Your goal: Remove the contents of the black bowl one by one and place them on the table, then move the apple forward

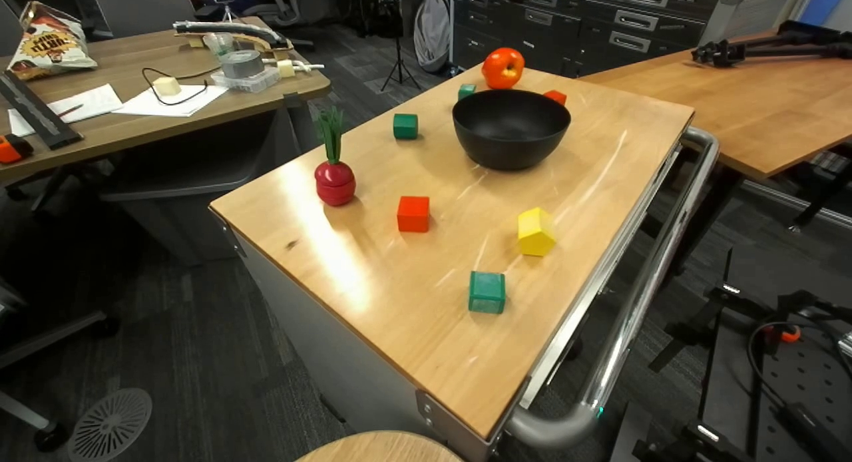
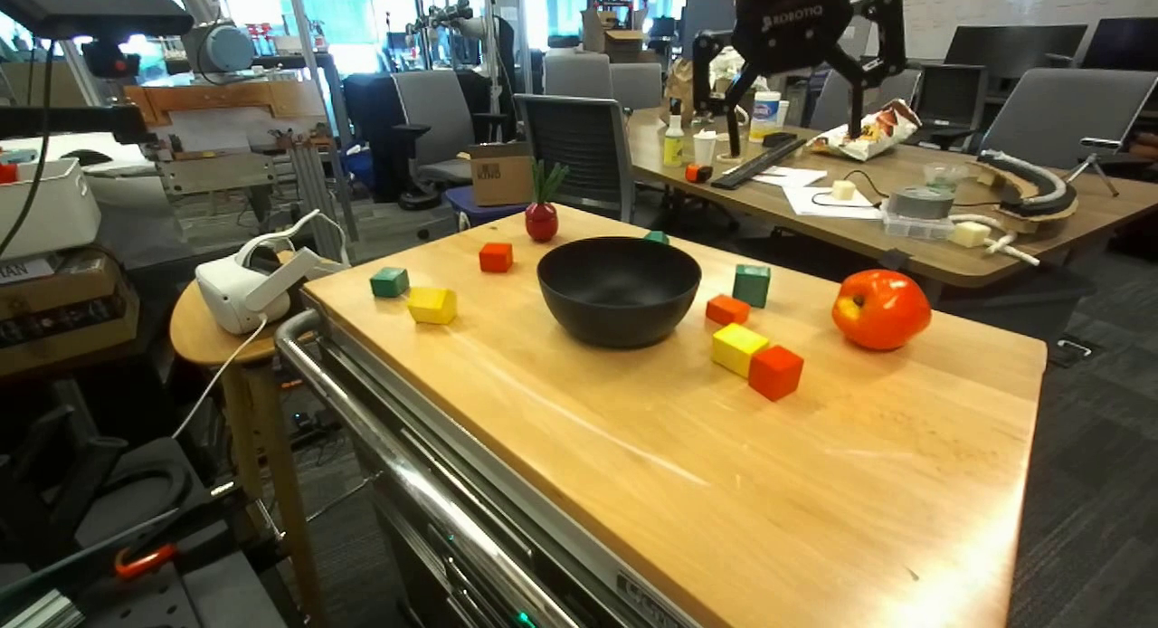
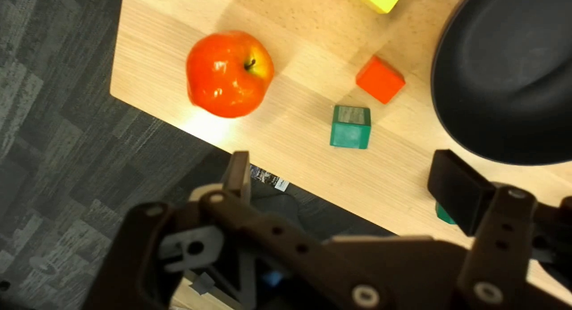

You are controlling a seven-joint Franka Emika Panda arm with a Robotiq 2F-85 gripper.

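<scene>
The black bowl (image 2: 620, 322) looks empty, blocks (image 2: 432, 306) and radish (image 2: 541, 223) sit on the counter (image 2: 859, 483), and only moving the apple (image 2: 881, 310) seems left; the gripper (image 2: 795, 139) hangs with jaws apart.

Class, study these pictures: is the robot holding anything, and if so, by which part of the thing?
Nothing is held: the end effector hangs open, with no object between its fingers.
</scene>
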